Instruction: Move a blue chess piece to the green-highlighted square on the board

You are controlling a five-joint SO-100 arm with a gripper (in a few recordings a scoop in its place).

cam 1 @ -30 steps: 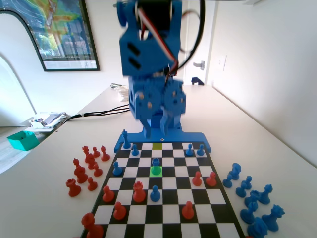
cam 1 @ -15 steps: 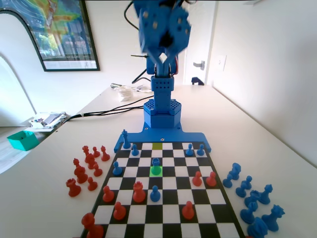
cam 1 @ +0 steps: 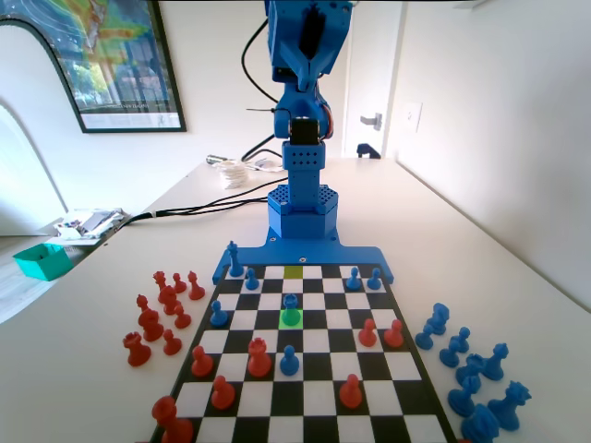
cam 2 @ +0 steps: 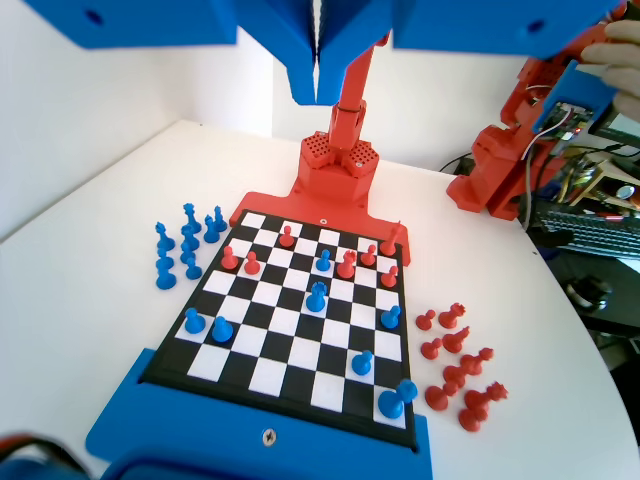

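Looks like your job's basically done here: the blue chess piece (cam 1: 291,310) is standing upright right on the green-highlighted square (cam 1: 291,318), a few rows in from the far end of the board (cam 1: 404,367) in the fixed view, and in the wrist view it's that taller blue one near the middle (cam 2: 316,297). The gripper (cam 2: 318,85) is way up above everything with its jaws pressed together and nothing between them, so you're clear of the pieces. Main risk from here is you coming back down for no reason; closed jaws swinging low over the middle could tip that piece or clip the red piece (cam 1: 259,357) and the blue pawn (cam 1: 289,360) just nearer the camera. Also watch the yellow-green square (cam 1: 294,272) at the far edge, it's not the target, don't go chasing it
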